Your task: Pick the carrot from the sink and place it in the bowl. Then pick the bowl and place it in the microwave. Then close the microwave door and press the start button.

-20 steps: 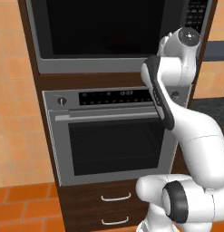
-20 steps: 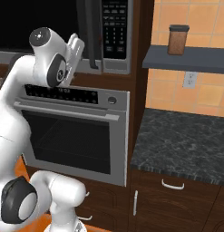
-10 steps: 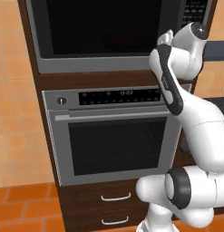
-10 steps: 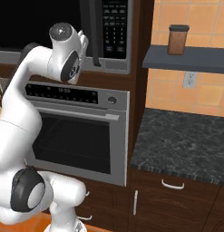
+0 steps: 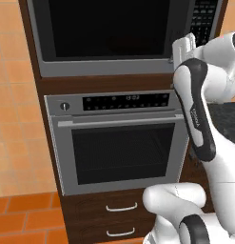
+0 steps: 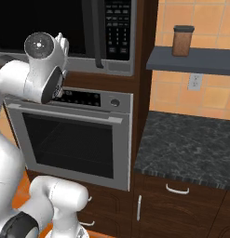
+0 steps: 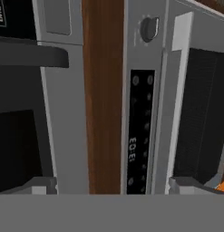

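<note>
Since a second ago the arm has swung right, toward the microwave's keypad. Its tool (image 7: 111,185) is spread wide, holding nothing. The microwave door (image 5: 100,35) is closed above the oven (image 5: 121,143).

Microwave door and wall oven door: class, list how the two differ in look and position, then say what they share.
The microwave door sits above; the wall oven door sits below, under a wooden strip. The microwave door has a black vertical handle; the wall oven door has a grey horizontal bar. The microwave's keypad stands to the right of its door; the oven's control strip runs above its door. Both have dark glass in grey frames and are shut.
</note>
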You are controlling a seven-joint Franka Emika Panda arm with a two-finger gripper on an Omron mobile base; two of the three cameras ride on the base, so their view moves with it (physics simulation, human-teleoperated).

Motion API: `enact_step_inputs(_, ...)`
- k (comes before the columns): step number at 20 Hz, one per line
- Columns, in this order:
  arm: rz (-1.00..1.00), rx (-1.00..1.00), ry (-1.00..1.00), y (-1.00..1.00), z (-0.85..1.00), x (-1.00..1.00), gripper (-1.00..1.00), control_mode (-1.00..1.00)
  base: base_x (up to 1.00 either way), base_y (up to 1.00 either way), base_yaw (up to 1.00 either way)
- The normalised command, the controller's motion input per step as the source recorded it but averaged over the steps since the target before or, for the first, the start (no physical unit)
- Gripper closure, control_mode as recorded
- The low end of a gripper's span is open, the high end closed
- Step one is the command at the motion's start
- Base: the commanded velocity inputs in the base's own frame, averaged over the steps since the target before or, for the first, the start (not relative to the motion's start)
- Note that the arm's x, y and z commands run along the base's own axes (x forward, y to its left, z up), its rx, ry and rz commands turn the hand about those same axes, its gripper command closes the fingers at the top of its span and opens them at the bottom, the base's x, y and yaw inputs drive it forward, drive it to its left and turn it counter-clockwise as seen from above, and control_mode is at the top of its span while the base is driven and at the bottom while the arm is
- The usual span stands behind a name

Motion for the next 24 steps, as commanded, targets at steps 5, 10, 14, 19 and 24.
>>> enact_step_inputs(5,0.08,0.13,-0.29,-0.95,0.10,-0.72,-1.00,-1.00,0.00,0.00,0.00)
enact_step_inputs(10,0.07,0.05,-0.26,-0.94,0.46,-0.08,-1.00,-1.00,0.00,0.00,0.00)
enact_step_inputs(14,0.01,0.00,-0.21,-0.56,0.54,0.13,1.00,-1.00,0.00,0.00,0.00)
enact_step_inputs(19,0.02,0.00,-0.06,0.08,0.28,0.36,1.00,-1.00,0.00,0.00,0.00)
enact_step_inputs(24,0.00,-0.01,-0.01,0.05,-0.02,0.80,1.00,-1.00,0.00,0.00,0.00)
